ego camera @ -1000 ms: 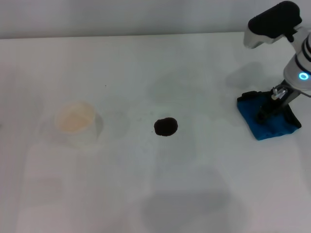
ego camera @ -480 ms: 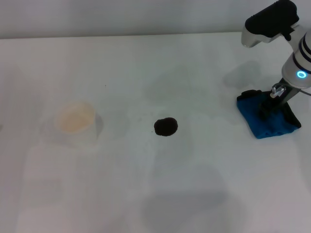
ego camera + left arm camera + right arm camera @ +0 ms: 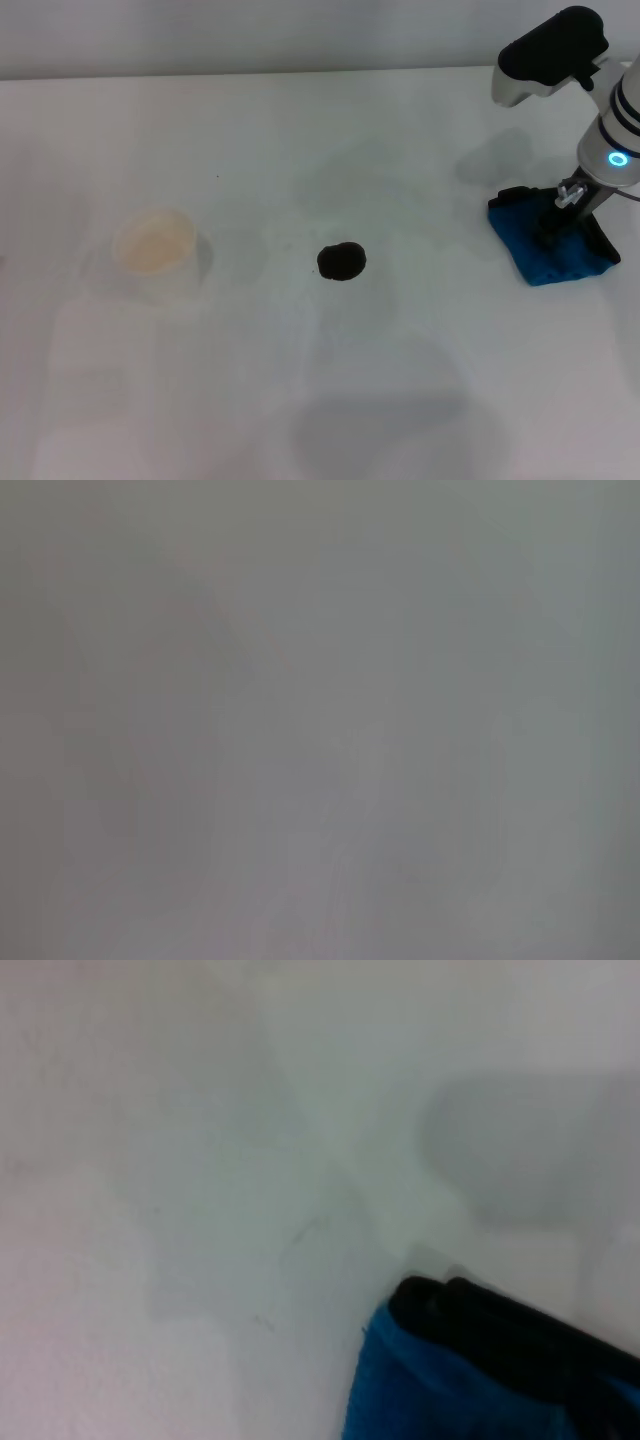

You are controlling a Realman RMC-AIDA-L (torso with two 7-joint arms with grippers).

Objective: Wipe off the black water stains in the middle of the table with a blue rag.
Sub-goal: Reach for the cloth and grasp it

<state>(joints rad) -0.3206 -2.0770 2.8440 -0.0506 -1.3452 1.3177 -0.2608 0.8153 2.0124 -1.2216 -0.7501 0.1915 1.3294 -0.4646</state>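
Blue rag is lying crumpled at the robot's far right on the table, folded into a lumpy wedge w/ a dark black strip showing along its far edge. In the right wrist view the rag is showing as bright blue cloth w/ that black band across its edge. Right gripper is pressing down onto the rag's middle, arm coming in from the right edge w/ a blue ring light glowing on it; fingers are buried in the cloth, can't tell if they're spread or pinching.

Black water stains are sitting as one small roundish dark blotch, ragged edge, roughly mid-table, well apart from the rag and to its left. A pale translucent cup w/ a peach-tinted inside is standing further left of the stain, also well apart.

Table is plain white, smooth, w/ soft grey shadows falling near the front edge. A pale wall is running behind it. Left arm isn't showing in the head view; left wrist view is giving only a flat grey field.
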